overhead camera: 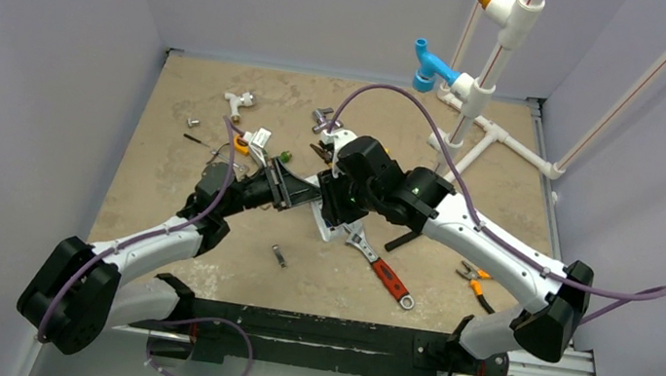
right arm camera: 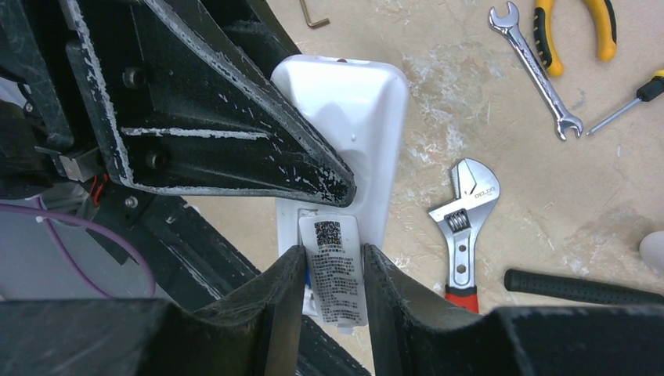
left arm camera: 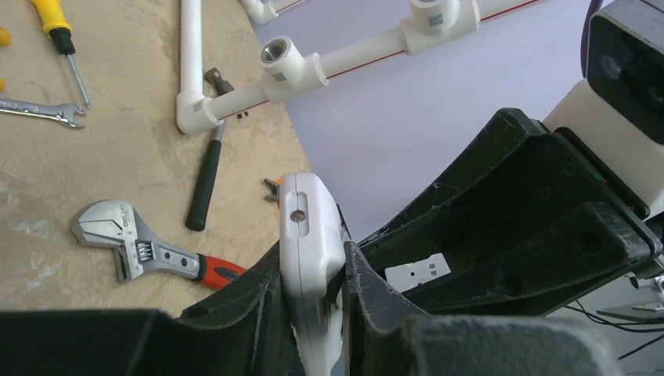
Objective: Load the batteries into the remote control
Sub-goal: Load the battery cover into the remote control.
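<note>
1. Left gripper (left arm camera: pixel 313 270): clamped hard on the remote control (left arm camera: pixel 301 223). My fingers (left arm camera: pixel 368 286) press on both flat faces. The remote stands edge-on, sticking up out of the grip in the lower middle of the left wrist view, w/ a small screw showing on its edge.
2. So the remote's up off the table (right arm camera: pixel 485 141), held in the centre of the top view where my two arms meet.
3. Right gripper (right arm camera: pixel 335 274): fingers (right arm camera: pixel 274 301) sit right against both sides of a narrow white labelled panel (right arm camera: pixel 335 262) (QR code + small print) at the remote's near end, bottom centre of the right wrist view. They look like they're touching it, but tbh I can't tell if I'm actually squeezing or just sitting alongside. Also can't tell if that panel is a loose piece or part of the remote's back.
4. From the right cam, the remote's white back fills the upper middle, w/ one of my left fingers crossing over it from the upper left.
5. Other stuff lying on the table:
   - red-handled adjustable wrench (right arm camera: pixel 463 223) just right of the remote
   - hammer (left arm camera: pixel 205 180) near it
   - spanner (right arm camera: pixel 540 70), yellow pliers (right arm camera: pixel 571 31) and a screwdriver (right arm camera: pixel 626 102) in the upper right
6. White pipe rack (left arm camera: pixel 313 66) runs across the top of the left view.
</note>
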Controlling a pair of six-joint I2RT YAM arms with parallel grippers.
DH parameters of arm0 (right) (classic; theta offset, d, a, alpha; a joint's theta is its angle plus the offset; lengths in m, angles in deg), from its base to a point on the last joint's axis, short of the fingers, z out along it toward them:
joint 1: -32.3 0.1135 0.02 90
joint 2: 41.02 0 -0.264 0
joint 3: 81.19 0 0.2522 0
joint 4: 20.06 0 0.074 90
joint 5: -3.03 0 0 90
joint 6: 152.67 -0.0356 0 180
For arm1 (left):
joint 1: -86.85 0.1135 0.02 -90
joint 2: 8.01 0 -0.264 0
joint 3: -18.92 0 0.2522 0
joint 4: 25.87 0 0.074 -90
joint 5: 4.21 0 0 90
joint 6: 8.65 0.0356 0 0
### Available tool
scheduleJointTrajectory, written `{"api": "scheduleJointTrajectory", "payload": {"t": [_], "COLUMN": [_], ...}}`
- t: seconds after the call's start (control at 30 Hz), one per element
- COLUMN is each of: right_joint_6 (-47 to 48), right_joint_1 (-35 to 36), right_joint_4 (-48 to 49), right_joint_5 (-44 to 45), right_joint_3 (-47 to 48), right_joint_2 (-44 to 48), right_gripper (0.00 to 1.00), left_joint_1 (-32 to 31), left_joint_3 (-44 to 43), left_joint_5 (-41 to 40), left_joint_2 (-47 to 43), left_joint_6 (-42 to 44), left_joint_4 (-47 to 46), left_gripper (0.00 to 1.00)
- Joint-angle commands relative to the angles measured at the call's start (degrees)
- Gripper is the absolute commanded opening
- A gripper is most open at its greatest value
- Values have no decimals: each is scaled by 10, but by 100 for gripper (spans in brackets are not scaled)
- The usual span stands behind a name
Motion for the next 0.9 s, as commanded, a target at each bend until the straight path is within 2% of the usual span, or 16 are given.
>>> {"api": "scheduleJointTrajectory", "payload": {"t": [0.0, 0.3, 0.87], "right_joint_6": [-12, -38, -77], "right_joint_1": [-4, -4, -4], "right_joint_4": [17, 1, 15], "right_joint_5": [13, 22, 29], "right_joint_3": [30, 38, 32], "right_joint_2": [-10, -24, -34], "right_gripper": [31, 25, 25], "left_joint_1": [-5, -5, -5], "left_joint_3": [4, 15, 19], "left_joint_5": [5, -11, -8], "left_joint_2": [1, 8, 19], "left_joint_6": [-9, -9, -28], "left_joint_4": [-53, -74, -108], "left_gripper": [0, 0, 0]}}
